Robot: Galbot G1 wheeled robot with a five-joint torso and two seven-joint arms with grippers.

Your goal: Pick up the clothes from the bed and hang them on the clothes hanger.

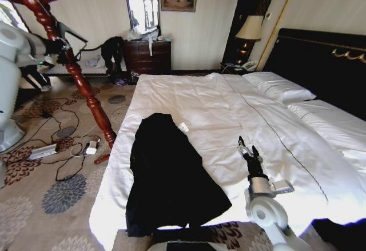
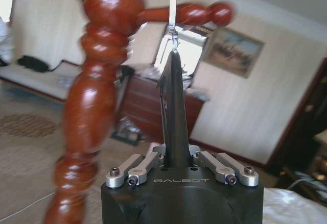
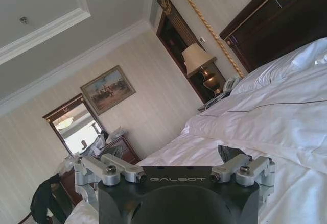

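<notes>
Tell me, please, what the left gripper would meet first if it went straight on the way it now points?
Probably the peg of the coat stand; the left gripper aims just below its knob, though depth is unclear.

- The word "GALBOT" is printed in pale capital letters on the black housing of the left gripper (image 2: 175,40), just below the silver finger linkages, as seen in the left wrist view.
- The same word "GALBOT" is printed in pale capital letters on the black housing of the right gripper (image 3: 176,169), between the two silver linkages, as seen in the right wrist view.
- No other text, number or sign can be read.
</notes>
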